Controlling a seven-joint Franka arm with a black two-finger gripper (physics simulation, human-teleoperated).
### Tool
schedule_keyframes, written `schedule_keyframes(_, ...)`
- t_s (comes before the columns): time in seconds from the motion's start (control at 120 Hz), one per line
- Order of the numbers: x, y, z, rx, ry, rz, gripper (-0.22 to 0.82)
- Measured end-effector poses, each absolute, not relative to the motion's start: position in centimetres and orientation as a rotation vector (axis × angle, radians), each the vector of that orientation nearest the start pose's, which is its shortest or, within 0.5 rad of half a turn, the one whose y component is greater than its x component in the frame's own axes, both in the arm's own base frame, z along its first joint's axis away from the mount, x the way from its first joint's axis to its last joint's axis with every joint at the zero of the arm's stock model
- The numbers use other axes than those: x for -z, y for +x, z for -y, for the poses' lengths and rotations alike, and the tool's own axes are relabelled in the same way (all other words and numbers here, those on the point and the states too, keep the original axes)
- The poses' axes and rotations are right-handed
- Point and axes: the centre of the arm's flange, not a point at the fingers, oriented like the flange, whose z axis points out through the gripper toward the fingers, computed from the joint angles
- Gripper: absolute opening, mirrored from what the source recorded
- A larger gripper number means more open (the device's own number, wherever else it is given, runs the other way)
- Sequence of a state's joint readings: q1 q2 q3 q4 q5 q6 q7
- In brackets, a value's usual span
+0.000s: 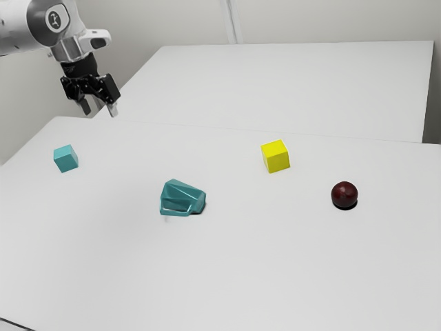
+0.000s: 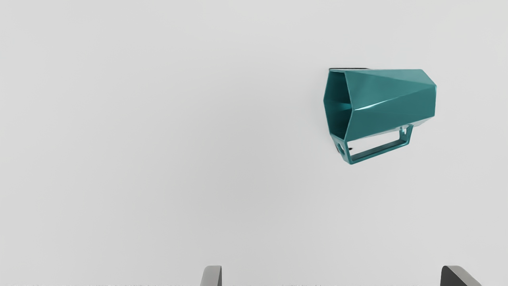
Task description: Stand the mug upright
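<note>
The jaws (image 1: pixel 98 110) stand spread, raised above the worktop (image 1: pixel 234 276). The wrist view details the mug (image 2: pixel 391 99) lying on its side, its open mouth (image 2: pixel 337 87) and handle (image 2: pixel 379 151) exposed. The exterior view adds its surroundings: it lies between a light blue cube (image 1: pixel 65 158) and a yellow cube (image 1: pixel 275 156), with a dark red ball (image 1: pixel 344 195) farther toward the exterior view's right.

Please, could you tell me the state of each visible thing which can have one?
Teal faceted mug: lying on its side, not upright.
Black two-finger gripper: open, raised, holding nothing.
Light teal cube: resting on the white table, ungripped.
Yellow cube: resting there, ungripped.
Dark red ball: resting there, ungripped.
</note>
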State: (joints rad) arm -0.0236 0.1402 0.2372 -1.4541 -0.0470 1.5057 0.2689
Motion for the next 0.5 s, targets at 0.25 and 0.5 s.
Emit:
schedule_keyframes(0.25,-59.1,57.6,-11.4,-0.153,-3.178,-0.094,0.60)
schedule_keyframes(0.5,-54.9,56.1,-12.3,-0.254,-3.355,-0.029,0.60)
